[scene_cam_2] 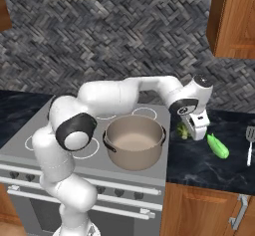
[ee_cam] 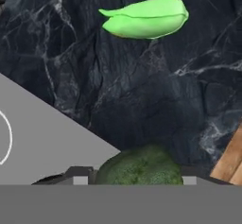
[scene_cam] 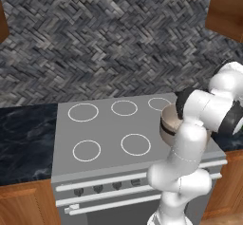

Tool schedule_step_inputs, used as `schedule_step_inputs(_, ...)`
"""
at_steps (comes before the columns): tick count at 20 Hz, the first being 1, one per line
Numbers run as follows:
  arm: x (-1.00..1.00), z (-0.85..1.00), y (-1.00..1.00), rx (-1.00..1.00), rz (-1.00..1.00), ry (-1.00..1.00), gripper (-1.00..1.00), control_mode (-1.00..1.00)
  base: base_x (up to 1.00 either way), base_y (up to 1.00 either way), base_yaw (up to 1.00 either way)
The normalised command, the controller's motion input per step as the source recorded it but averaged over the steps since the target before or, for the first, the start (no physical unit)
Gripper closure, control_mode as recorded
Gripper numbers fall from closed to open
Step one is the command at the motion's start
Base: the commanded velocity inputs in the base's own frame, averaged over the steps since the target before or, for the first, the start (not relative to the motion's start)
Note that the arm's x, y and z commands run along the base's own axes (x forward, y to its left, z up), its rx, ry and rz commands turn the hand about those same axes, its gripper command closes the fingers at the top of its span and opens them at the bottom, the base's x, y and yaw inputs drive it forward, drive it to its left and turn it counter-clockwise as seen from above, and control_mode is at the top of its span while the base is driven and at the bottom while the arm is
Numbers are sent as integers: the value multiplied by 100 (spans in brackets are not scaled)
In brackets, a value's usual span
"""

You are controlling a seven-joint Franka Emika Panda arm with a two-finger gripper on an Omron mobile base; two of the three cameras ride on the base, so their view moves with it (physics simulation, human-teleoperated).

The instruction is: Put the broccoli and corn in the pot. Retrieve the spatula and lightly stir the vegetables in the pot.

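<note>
A dull green, knobbly broccoli (ee_cam: 139, 164) lies on the dark marble counter just right of the stove. My gripper (ee_cam: 135, 179) is shut on it, one fingertip (ee_cam: 80, 178) at each side. From the right base view, my gripper (scene_cam_2: 190, 132) reaches down over the broccoli (scene_cam_2: 183, 130) beside the pot (scene_cam_2: 134, 143). The corn (ee_cam: 144, 17), a bright green pointed piece, lies apart on the counter; it is the corn (scene_cam_2: 217, 146) further right. The spatula (scene_cam_2: 250, 143) rests at the counter's far right. The beige pot (scene_cam: 167, 122) stands on the stove's right side, with nothing in it, partly behind my arm.
The grey stove top (scene_cam: 109, 138) has several ring burners left of the pot. Dark marble counter (scene_cam_2: 209, 168) runs to the right, with a wooden wall cabinet (scene_cam_2: 234, 21) above it. A tiled wall stands behind.
</note>
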Motion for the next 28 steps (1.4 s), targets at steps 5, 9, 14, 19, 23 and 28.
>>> schedule_step_inputs(5,-40,58,71,-10,1,-2,100,-100,0,0,0)
schedule_step_inputs(9,-38,38,80,-15,1,-1,100,-100,0,0,0)
schedule_step_inputs(14,-24,13,81,-14,0,-5,100,-100,0,0,0)
schedule_step_inputs(19,-12,0,66,-3,0,0,100,-100,0,0,0)
schedule_step_inputs(23,-8,-12,50,0,0,0,100,-100,0,0,0)
schedule_step_inputs(28,4,-27,11,0,0,4,100,-100,0,0,0)
